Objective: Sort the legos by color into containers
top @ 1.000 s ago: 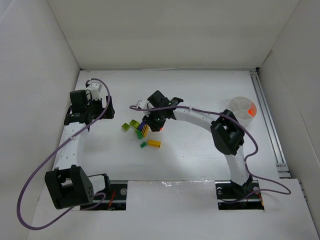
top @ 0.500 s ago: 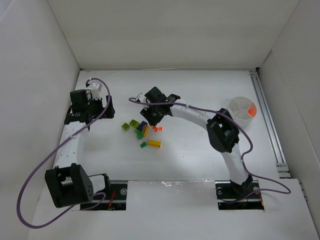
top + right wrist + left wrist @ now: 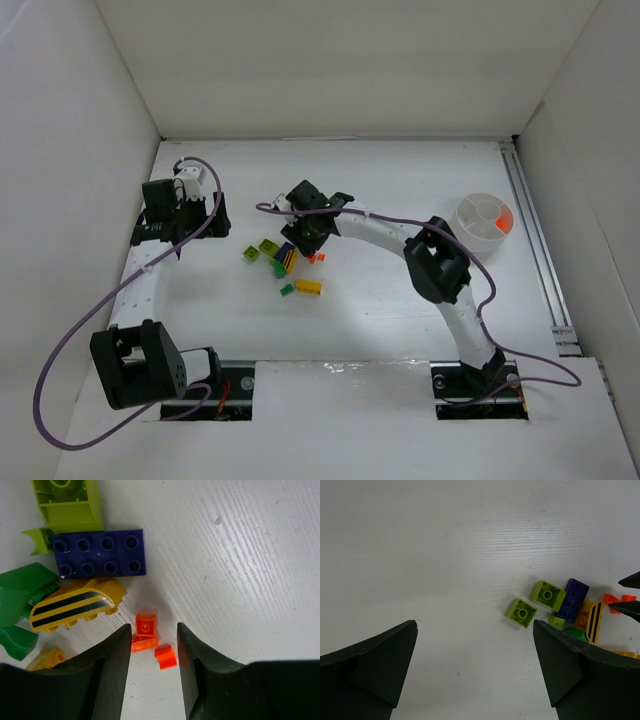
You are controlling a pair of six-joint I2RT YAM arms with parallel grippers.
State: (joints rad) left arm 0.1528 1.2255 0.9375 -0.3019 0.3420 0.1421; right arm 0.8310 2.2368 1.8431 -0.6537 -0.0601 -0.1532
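The left gripper (image 3: 474,625) hangs over the left part of the white table (image 3: 445,540), its jaws spread wide and holding nothing, in the same place as a second earlier. To its right lies the loose pile of legos. Two lime green bricks (image 3: 522,612) sit on the pile's left edge. Beside them is a purple brick (image 3: 98,553), with a yellow curved piece with black stripes (image 3: 72,605) just below it, next to a dark green brick (image 3: 20,592). Nearer the arms, a yellow brick (image 3: 309,288) lies apart from the pile. The right gripper (image 3: 153,630) is low over the pile's right edge. Its jaws are parted a little wider than before and grip nothing. Three tiny orange pieces (image 3: 144,625) lie on the table between its fingers. A second ago the gripper partly hid them from above; it has since shifted a little. Far right stands the round white divided bowl (image 3: 470,208), with orange in one compartment.
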